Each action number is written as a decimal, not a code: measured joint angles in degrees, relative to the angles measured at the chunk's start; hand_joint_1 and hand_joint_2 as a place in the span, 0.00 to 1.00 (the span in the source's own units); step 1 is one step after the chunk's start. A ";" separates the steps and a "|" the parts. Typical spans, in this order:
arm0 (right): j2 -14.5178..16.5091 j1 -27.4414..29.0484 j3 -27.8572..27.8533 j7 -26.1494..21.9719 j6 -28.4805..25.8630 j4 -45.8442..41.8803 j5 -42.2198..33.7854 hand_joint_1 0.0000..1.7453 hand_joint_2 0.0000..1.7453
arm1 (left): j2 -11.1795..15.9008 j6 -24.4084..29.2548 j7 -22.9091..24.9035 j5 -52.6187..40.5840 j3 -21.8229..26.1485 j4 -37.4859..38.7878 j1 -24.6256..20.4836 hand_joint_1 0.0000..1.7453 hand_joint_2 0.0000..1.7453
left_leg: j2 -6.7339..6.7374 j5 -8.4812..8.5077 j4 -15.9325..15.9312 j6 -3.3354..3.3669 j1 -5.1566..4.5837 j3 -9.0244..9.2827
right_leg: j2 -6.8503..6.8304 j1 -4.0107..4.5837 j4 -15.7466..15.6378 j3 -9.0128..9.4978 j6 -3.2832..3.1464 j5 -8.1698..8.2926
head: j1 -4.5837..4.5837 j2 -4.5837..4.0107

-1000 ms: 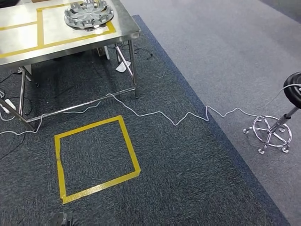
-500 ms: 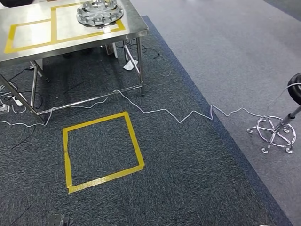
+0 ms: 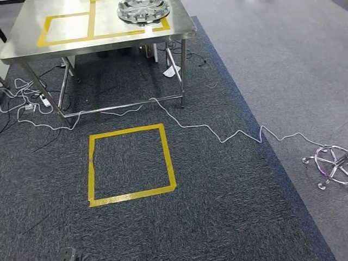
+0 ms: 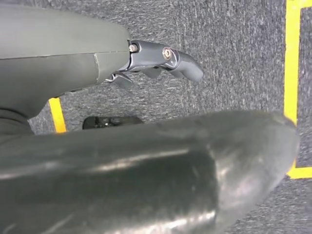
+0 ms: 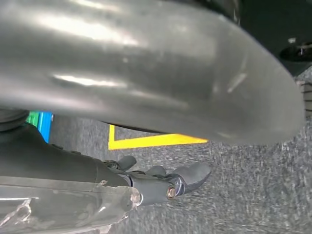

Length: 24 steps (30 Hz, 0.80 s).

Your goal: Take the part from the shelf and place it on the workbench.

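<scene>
Hubcap [image 3: 143,10] sits on the steel workbench [image 3: 24,38] at the frame's upper left. Left hand [image 4: 162,61] and right hand [image 5: 173,180] hang empty, fingers loosely extended. White cable [image 3: 205,128] crossing the carpet beside the yellow tape square [image 3: 129,163] could snag a foot.

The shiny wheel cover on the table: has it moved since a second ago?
No. The wheel cover sits in the same taped yellow box on the table; the camera turned, shifting the whole picture.
</scene>
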 joint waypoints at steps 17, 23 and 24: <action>-0.57 -0.01 0.66 -0.01 -0.65 0.69 -0.23 0.00 0.00 | -0.54 0.14 0.00 -0.20 -0.07 -0.08 0.29 0.00 0.00 | -10.45 1.68 -0.22 0.37 0.36 -2.32 | 7.90 -0.53 0.23 0.44 0.40 -0.36 | 0.47 0.00; -1.91 -0.35 0.48 -2.04 -2.52 3.43 4.40 0.00 0.00 | -1.45 0.89 0.48 0.87 -0.14 -0.13 0.16 0.00 0.00 | -5.06 -5.84 13.76 -0.97 0.35 -9.44 | 3.59 -0.77 -0.46 0.12 -0.93 0.26 | -0.43 0.00; -2.07 -0.35 0.51 -2.35 -2.64 3.71 5.45 0.00 0.00 | -1.45 0.89 0.88 1.30 -0.09 -0.13 0.22 0.00 0.00 | -4.86 -6.15 15.70 -1.10 0.40 -10.35 | 2.81 -0.74 -0.45 0.06 -0.93 0.25 | -0.43 0.00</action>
